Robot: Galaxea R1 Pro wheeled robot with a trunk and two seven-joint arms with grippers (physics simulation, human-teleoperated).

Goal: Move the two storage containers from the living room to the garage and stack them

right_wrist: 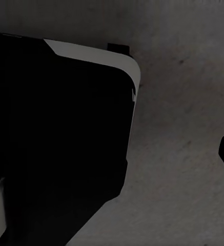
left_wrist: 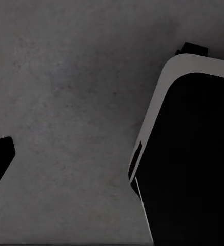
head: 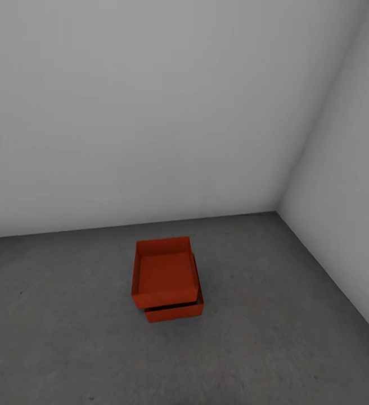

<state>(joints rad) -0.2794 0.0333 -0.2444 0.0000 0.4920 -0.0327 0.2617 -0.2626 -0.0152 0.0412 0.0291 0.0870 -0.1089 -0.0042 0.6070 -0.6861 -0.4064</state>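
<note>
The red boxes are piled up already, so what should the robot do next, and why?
Probably nothing more than keep its arms back. The upper container already sits on the lower container on the grey floor, a bit off-centre but resting. Touching it could knock it off. The wrist views show only floor and the robot's body.

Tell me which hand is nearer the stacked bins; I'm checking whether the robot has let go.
Cannot tell. Both wrist cameras face grey floor beside the robot's dark base, with the stacked bins ahead, slightly left of centre.
</note>
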